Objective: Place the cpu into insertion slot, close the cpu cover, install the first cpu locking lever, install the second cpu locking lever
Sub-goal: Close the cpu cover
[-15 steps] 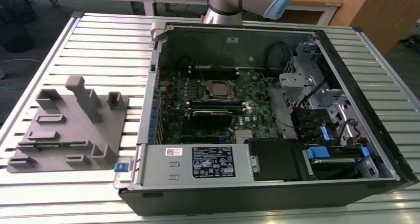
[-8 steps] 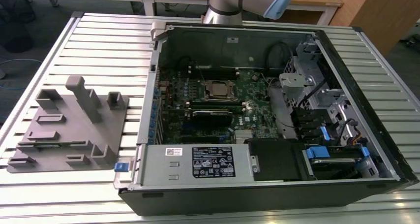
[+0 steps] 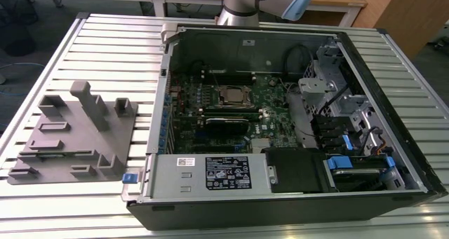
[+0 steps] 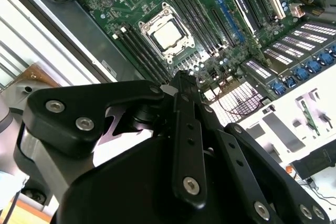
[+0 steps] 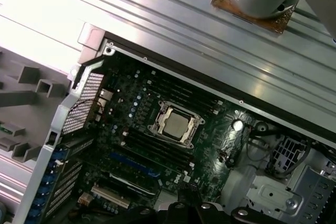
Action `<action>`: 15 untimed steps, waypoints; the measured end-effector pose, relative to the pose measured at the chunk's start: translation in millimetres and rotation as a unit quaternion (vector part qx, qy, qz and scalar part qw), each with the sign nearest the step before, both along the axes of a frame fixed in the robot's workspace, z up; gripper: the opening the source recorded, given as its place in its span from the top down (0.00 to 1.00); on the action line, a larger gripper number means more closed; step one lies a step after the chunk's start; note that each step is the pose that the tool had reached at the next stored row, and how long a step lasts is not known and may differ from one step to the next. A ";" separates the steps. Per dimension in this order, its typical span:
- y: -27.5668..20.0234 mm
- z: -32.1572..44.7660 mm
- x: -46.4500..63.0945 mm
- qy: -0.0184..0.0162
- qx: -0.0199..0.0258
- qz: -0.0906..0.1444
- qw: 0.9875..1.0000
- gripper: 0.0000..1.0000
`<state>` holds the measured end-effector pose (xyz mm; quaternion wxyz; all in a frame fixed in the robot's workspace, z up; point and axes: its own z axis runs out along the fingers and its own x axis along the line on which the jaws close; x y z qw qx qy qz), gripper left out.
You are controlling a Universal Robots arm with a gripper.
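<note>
The cpu is seen in the insertion slot, the cpu cover seemingly down — so the lever step is judged in hand — and a careful drop is needed by the gripper, held high, fingers together.

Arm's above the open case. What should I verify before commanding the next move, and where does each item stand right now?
1. cpu lying in the insertion slot: ok.
2. cpu cover down around the cpu: ok, as far as both wrist views show.
3. locking levers latched: cannot tell.
4. gripper above the motherboard, apart from it: ok.
5. Nothing lying across the slot: ok.
</note>
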<state>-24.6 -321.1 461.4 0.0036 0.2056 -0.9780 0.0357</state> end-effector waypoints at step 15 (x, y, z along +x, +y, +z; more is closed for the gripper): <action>0.0 -26.5 0.0 -0.006 0.000 0.000 1.000 0.90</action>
